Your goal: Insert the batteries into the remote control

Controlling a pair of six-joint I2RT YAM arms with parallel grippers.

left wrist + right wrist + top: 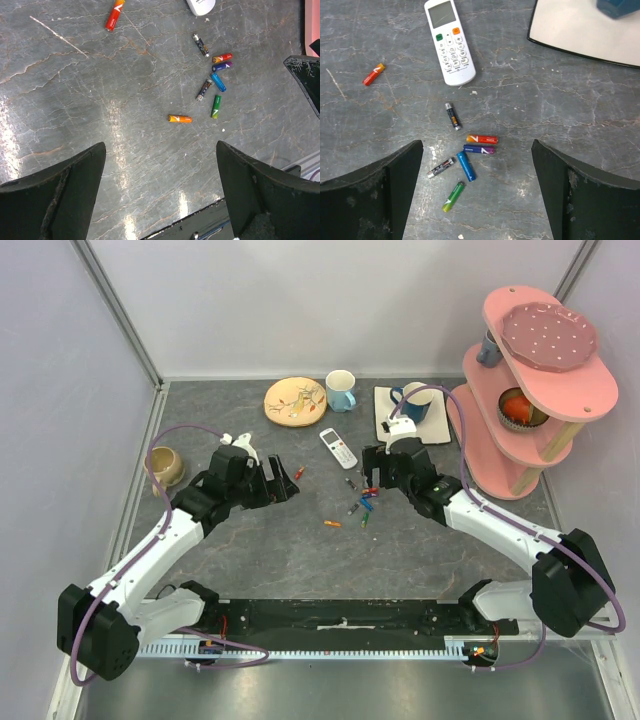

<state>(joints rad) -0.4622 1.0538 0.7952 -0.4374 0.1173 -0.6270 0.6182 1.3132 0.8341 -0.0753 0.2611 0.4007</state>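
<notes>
Grey tabletop (pixel 250 560), scattered batteries (pixel 466 166), remote control (pixel 201 5) cropped in left-wrist view; left gripper (pixel 160 149) and right gripper (pixel 477 144) released.

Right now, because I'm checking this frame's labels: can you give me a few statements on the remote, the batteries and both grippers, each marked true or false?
1. The remote control lies buttons up. True.
2. The right gripper holds a battery. False: it is open and empty, over the batteries on the table.
3. One red battery lies apart from the cluster. True.
4. The left gripper is shut. False: it is open and holds nothing.
5. The green battery touches the remote control. False: it lies at the end of the cluster farthest from it.
</notes>
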